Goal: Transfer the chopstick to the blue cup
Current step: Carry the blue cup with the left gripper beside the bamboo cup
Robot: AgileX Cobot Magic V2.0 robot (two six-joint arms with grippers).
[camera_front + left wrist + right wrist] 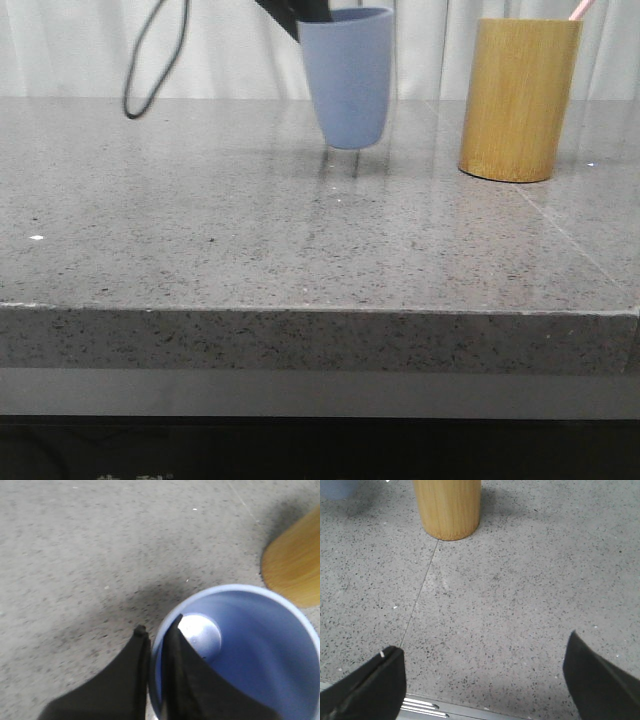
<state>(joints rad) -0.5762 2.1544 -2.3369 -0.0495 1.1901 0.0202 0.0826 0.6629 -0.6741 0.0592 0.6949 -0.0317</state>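
The blue cup (346,80) hangs slightly tilted at the back middle of the table, and whether its base touches the tabletop I cannot tell. My left gripper (157,627) is shut on the cup's rim (240,650), one finger inside and one outside. Only the gripper's dark tip (300,15) shows at the top of the front view. A pale pink chopstick end (582,8) sticks out of the bamboo holder (518,100) to the right of the cup. My right gripper (484,642) is open and empty over bare table, near the front edge and short of the holder (449,507).
A black cable loop (150,60) hangs at the back left. The grey speckled table (300,240) has a seam line (417,595) running from the holder toward the front edge. A metal strip (425,705) marks that edge under my right gripper.
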